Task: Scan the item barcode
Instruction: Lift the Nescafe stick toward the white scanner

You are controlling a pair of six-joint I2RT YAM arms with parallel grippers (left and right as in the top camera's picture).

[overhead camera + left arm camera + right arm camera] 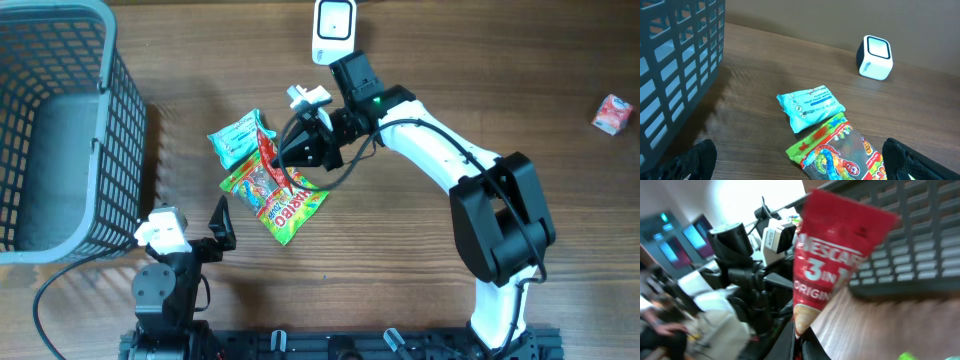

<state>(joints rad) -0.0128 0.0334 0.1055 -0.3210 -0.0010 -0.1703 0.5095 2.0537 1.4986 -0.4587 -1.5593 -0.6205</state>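
Observation:
My right gripper [285, 150] is shut on the lower end of a red Nescafé 3-in-1 sachet [268, 156]. It holds the sachet tilted above the table, over the other packets. In the right wrist view the sachet [832, 255] stands up from the closed fingertips of the right gripper [801, 339] and shows its printed front; no barcode shows. The white scanner [333, 30] with its dark window stands at the back, beyond the right arm, and shows in the left wrist view as the scanner [875, 58]. My left gripper [222, 228] is open and low at the front left, holding nothing.
A teal tissue pack [235, 138] and a green gummy-worm bag [275, 195] lie mid-table, the bag [840, 152] beyond the open left fingers [696, 161]. A grey wire basket [110, 130] fills the left side. A small red-and-white packet [612, 113] lies far right.

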